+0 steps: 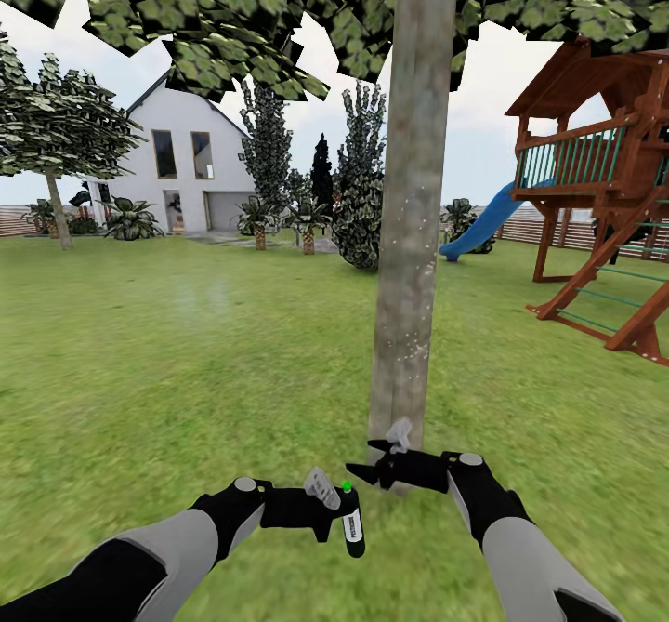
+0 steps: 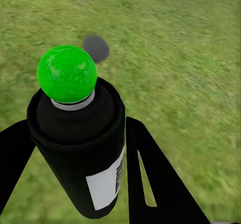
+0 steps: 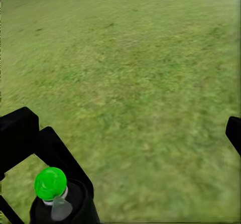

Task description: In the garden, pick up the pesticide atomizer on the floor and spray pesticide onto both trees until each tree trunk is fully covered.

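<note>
Left claw [image 1: 327, 509] clamped on black cylindrical pesticide atomizer [image 2: 80, 143], glossy green dome cap; right claw [image 1: 376, 459] apart beside mottled tree trunk [image 1: 409, 231].

Atomizer [image 2: 80, 158]: matt black body, glossy green knob, white paper-like label; trunk [image 1: 409, 231] rough, mottled grey-brown bark; playset [image 1: 604, 185] reddish wood; slide [image 1: 483, 222] smooth blue plastic; grippers matt black.

Head camera faces trunk [image 1: 409, 231] across lawn; both wrist cameras close above atomizer [image 2: 75, 133], grass.
</note>
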You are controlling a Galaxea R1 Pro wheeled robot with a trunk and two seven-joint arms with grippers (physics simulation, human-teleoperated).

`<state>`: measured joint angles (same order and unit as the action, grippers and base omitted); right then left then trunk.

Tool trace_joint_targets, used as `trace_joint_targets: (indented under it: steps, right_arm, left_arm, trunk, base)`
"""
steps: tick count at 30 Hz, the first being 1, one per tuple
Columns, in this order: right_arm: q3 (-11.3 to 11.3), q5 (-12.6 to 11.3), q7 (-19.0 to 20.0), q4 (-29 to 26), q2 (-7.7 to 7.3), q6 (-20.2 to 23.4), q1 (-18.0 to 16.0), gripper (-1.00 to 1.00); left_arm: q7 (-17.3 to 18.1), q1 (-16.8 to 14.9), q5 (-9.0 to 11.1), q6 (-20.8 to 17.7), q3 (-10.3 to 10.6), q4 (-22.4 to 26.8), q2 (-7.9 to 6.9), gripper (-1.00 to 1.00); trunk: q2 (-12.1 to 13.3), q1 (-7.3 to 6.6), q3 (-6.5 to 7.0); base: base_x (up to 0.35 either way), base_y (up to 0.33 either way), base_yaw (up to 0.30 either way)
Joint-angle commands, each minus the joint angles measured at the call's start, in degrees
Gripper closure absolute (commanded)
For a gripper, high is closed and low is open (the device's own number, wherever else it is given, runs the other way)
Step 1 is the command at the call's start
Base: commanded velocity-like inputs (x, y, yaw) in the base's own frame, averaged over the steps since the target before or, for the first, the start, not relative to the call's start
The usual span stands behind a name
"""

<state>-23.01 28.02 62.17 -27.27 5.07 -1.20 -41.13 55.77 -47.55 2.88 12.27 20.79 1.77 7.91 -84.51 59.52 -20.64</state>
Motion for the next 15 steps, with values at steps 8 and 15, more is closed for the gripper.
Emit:
trace_joint_targets:
  steps: [8, 15]
  right_arm:
    - [0.07, 0.1, -0.12, 1.93, -0.06, -0.12, 0.0, -1.0]
    - [0.08, 0.1, -1.4, 1.96, -0.1, -0.12, 0.0, -1.0]
  left_arm:
    - [-0.05, 0.0, 0.02, 0.04, -0.14, 0.0, 0.0, 1.0]
    - [0.02, 0.0, 0.02, 0.04, -0.14, -0.01, 0.0, 1.0]
  trunk:
    - [0.0, 0.0, 0.0]
    - [0.0, 0.0, 0.0]
  base:
    - [0.0, 0.0, 0.0]
    - [0.0, 0.0, 0.0]
